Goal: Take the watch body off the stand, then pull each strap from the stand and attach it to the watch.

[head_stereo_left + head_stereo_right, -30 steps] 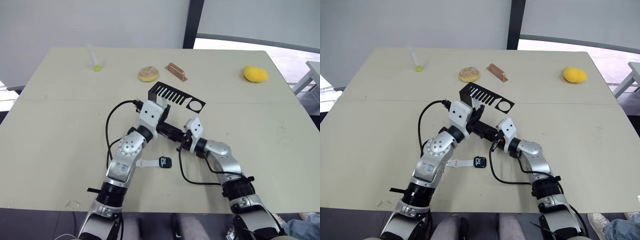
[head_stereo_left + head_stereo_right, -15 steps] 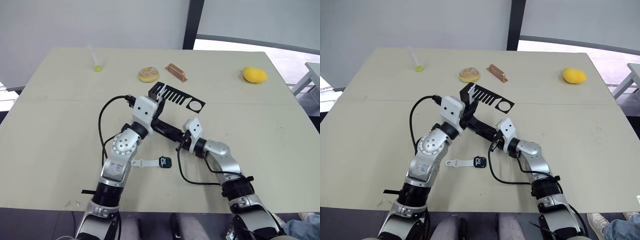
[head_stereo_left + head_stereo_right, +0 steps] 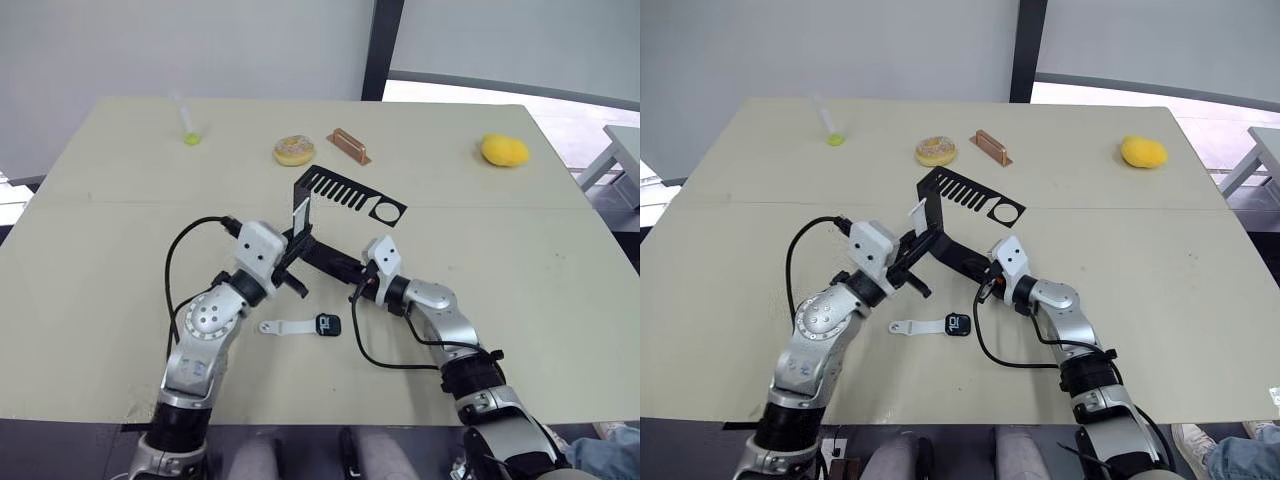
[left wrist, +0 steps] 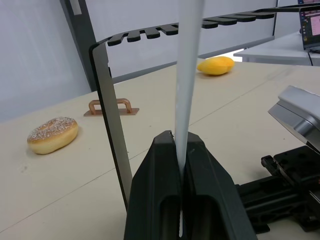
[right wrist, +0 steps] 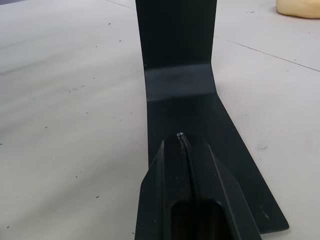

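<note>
Since the earlier frame, left gripper (image 3: 297, 262) had drawn back from the stand (image 3: 350, 190) toward the table's near side, clenched on one white strap (image 4: 189, 75) that rose between its fingers beside the stand's upright. Right gripper (image 5: 183, 142) sat clenched, fingers together, pressing on the stand's flat base. Straps counted: two. The second strap (image 3: 288, 325) lay flat on the table (image 3: 90, 250), joined to the watch body (image 3: 329, 323), near the stand base. One stand, one watch body. Also one donut (image 3: 294, 150), one brown block (image 3: 349, 145), one yellow object (image 3: 503, 150), one clear tube with green tip (image 3: 189, 126).
</note>
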